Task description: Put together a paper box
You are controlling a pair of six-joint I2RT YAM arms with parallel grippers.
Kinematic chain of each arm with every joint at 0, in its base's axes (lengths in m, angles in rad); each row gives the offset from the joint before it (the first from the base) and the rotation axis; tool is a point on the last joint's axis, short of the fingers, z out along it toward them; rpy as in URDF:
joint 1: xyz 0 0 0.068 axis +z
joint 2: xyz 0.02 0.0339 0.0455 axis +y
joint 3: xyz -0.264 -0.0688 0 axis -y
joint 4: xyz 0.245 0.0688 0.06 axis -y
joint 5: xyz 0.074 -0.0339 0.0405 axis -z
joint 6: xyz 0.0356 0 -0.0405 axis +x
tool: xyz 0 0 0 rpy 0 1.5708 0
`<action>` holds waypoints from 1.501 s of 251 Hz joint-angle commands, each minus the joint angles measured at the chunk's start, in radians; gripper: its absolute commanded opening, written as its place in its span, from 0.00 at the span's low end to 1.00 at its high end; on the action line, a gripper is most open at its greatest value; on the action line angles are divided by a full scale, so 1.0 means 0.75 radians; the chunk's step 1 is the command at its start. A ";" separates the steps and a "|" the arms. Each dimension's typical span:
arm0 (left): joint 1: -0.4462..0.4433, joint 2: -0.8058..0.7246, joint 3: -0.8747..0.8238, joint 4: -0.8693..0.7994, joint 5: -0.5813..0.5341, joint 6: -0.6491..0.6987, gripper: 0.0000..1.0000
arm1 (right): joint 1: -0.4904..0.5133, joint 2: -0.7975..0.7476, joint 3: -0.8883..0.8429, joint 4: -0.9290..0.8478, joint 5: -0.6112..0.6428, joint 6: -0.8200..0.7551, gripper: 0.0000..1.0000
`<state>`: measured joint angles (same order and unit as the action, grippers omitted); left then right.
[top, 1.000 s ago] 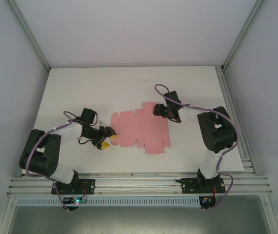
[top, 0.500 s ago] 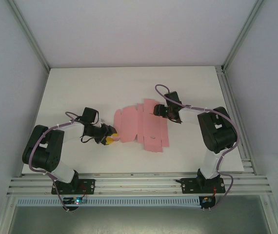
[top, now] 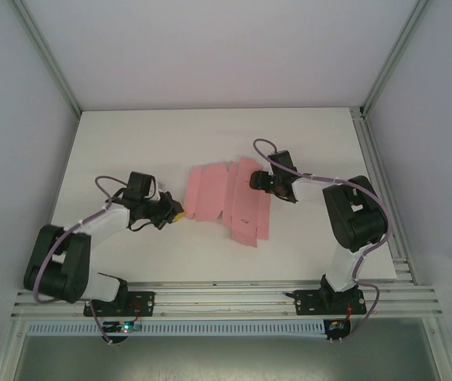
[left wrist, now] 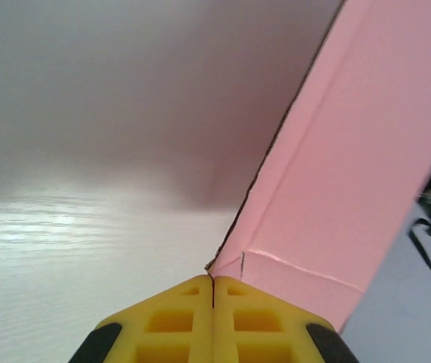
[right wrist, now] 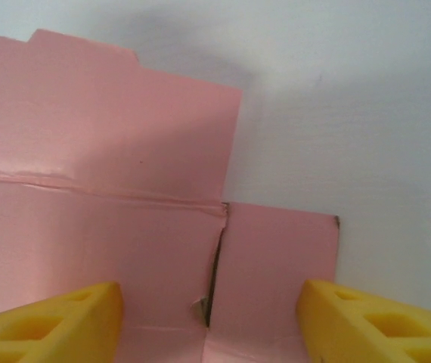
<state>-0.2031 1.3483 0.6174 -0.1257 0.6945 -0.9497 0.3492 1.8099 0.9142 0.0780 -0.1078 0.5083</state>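
Observation:
The paper box (top: 227, 200) is a pink die-cut sheet with flaps, lying mid-table with its left part raised off the surface. My left gripper (top: 176, 214) is shut on the sheet's left corner. In the left wrist view the yellow pads meet at the left gripper (left wrist: 213, 281), and the pink panel (left wrist: 351, 166) rises from their seam, creased along a fold. My right gripper (top: 256, 181) stands open over the sheet's right edge. In the right wrist view its yellow fingers (right wrist: 57, 325) straddle two flat flaps (right wrist: 276, 265) split by a slit.
The white table (top: 131, 143) is walled by grey panels with an aluminium frame (top: 377, 71). A rail (top: 226, 300) carrying both arm bases runs along the near edge. Purple cables loop off both arms.
The left gripper has swung away from the near edge with the sheet's left corner, lifting and folding that side. The sheet now looks narrower and turned. The right gripper has barely moved.

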 commanded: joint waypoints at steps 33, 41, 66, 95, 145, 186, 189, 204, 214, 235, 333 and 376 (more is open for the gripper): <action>-0.028 -0.252 -0.063 0.168 -0.057 0.179 0.00 | -0.015 -0.159 -0.193 0.080 -0.170 0.052 0.96; -0.029 -0.281 -0.066 0.176 -0.059 0.206 0.00 | -0.028 -0.197 -0.216 0.131 -0.198 0.055 0.98; -0.032 -0.363 -0.070 0.187 -0.056 0.305 0.00 | -0.083 -0.284 -0.303 0.282 -0.306 0.080 0.98; -0.034 -0.434 -0.103 0.227 -0.096 0.337 0.00 | -0.128 -0.358 -0.436 0.472 -0.423 0.143 0.98; -0.038 -0.517 -0.186 0.447 0.027 0.335 0.00 | -0.136 -0.480 -0.575 0.477 -0.442 0.157 0.98; -0.071 -0.585 -0.199 0.522 0.148 0.401 0.00 | -0.132 -0.527 -0.645 0.554 -0.479 0.140 0.97; -0.073 -0.592 -0.200 0.528 0.157 0.412 0.00 | -0.132 -0.533 -0.649 0.561 -0.481 0.137 0.98; -0.085 -0.634 -0.203 0.547 0.190 0.456 0.00 | -0.134 -0.560 -0.656 0.556 -0.495 0.090 0.98; -0.091 -0.666 -0.202 0.554 0.203 0.481 0.00 | -0.136 -0.575 -0.653 0.522 -0.479 0.069 0.98; -0.097 -0.740 -0.222 0.627 0.221 0.491 0.00 | -0.147 -0.596 -0.658 0.499 -0.479 0.032 0.98; -0.148 -0.862 -0.164 0.740 0.045 0.581 0.00 | -0.167 -0.498 -0.658 0.868 -0.748 0.241 0.98; -0.155 -0.771 -0.042 0.578 -0.070 0.583 0.00 | -0.135 -0.587 -0.664 0.813 -0.691 0.161 0.98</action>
<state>-0.3065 0.7410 0.5068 0.3370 0.7174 -0.5480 0.2333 1.4231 0.3943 0.6804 -0.6254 0.6479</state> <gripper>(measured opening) 0.051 0.983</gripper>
